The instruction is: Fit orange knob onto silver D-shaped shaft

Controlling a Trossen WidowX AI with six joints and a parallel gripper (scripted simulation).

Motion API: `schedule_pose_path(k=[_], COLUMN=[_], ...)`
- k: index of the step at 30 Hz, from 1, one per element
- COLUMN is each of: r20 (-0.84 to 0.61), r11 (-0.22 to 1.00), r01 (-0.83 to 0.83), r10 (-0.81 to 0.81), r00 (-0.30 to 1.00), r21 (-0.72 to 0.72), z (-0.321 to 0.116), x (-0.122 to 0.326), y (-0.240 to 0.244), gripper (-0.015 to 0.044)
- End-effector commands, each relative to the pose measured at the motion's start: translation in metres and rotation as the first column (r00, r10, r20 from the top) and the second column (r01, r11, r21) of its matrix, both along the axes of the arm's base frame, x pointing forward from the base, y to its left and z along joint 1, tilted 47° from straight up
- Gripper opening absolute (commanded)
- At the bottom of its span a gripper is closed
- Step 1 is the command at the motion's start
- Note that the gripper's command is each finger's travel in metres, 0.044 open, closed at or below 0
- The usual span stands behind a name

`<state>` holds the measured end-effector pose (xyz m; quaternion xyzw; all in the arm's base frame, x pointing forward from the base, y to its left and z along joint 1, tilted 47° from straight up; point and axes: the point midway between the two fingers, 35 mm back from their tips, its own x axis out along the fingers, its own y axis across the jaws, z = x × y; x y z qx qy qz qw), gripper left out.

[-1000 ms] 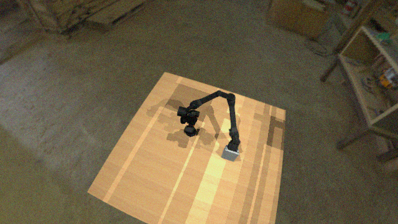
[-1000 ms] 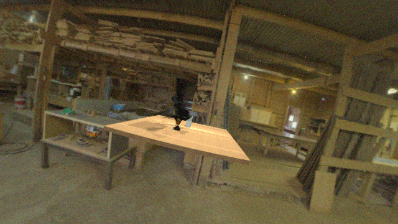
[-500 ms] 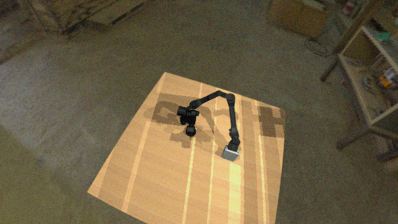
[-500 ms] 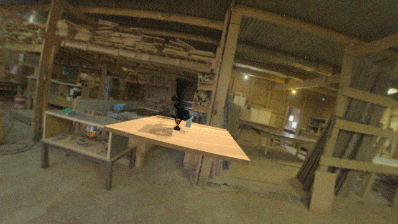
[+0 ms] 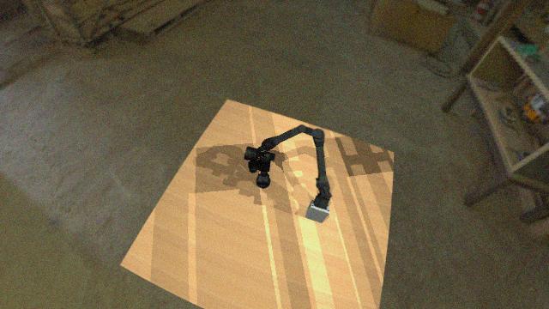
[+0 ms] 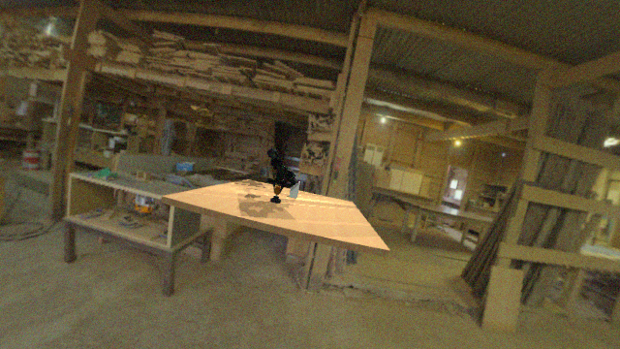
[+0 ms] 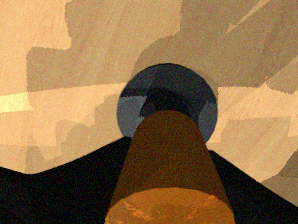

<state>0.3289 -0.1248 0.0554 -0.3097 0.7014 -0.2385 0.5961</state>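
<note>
My gripper (image 5: 260, 167) (image 6: 278, 188) is shut on the orange knob (image 7: 169, 170) (image 6: 277, 189). In the wrist view the knob fills the lower middle and tapers away from the camera. Its far end sits over the middle of the dark round pedestal (image 7: 131, 111) (image 5: 261, 185) (image 6: 275, 200), which stands on the wooden table top (image 5: 223, 240) (image 6: 315, 218) (image 7: 45, 55). The silver shaft is hidden behind the knob. I cannot tell how far down the knob sits. In the top view the gripper is directly over the pedestal.
The arm's grey base (image 5: 317, 212) (image 6: 294, 190) stands on the table to the right of the pedestal. Shadows cross the table top. A wooden shelf bench (image 5: 506, 120) (image 6: 121, 208) stands off the table's side.
</note>
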Motion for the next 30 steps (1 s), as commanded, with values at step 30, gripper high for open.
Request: schedule_pose_path(k=[30], r20=[-0.140], r11=[0.990], r01=[-0.137], r10=[0.140], r00=[0.980], r21=[0.029], z=[-0.0016], x=[0.0008], y=[-0.0023], gripper=[0.0000])
